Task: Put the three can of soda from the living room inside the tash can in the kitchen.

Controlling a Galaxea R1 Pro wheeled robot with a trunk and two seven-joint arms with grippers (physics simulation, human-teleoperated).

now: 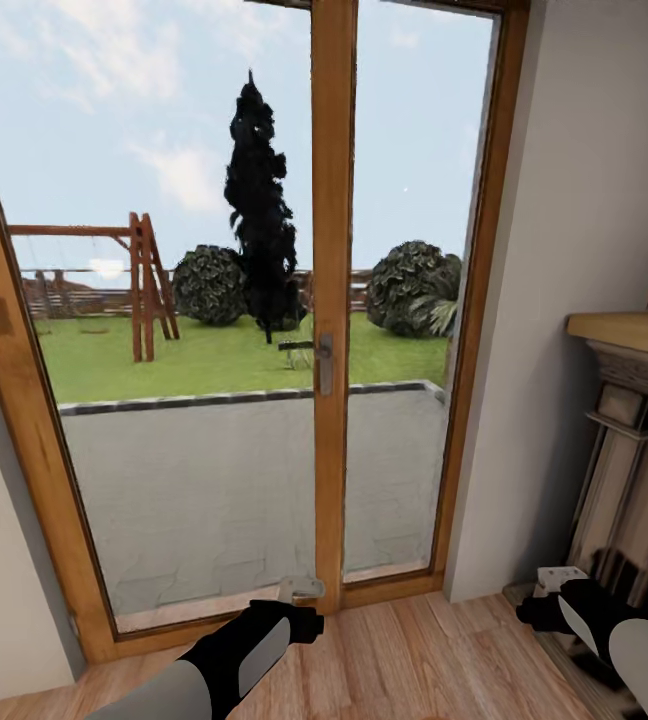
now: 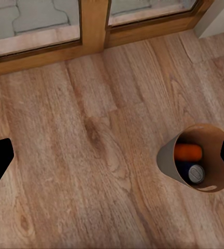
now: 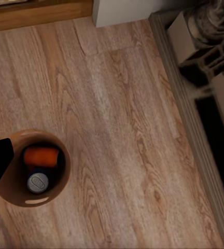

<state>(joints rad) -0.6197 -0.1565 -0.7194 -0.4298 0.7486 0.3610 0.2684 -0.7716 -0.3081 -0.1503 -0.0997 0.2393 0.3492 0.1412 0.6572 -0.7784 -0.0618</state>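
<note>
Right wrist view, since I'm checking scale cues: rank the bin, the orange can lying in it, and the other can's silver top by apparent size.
1. Bin
2. Orange can
3. Silver top, though depth inside the bin makes the last two unsure.

Glazed double door with timber frame [image 1: 332, 300]: directly ahead of the robot, standing on the wood-plank floor [image 1: 414, 660]. Stone fireplace surround with wooden mantel [image 1: 629, 470]: to the right of the door, against the right wall. Round tapered wastebasket [image 2: 199, 165]: standing upright on the floor, between the two arms. Two cylindrical soda cans inside the wastebasket: one lying on its side [image 2: 188, 151], one standing on end [image 2: 195, 174] just beside it, nearer the robot.
</note>
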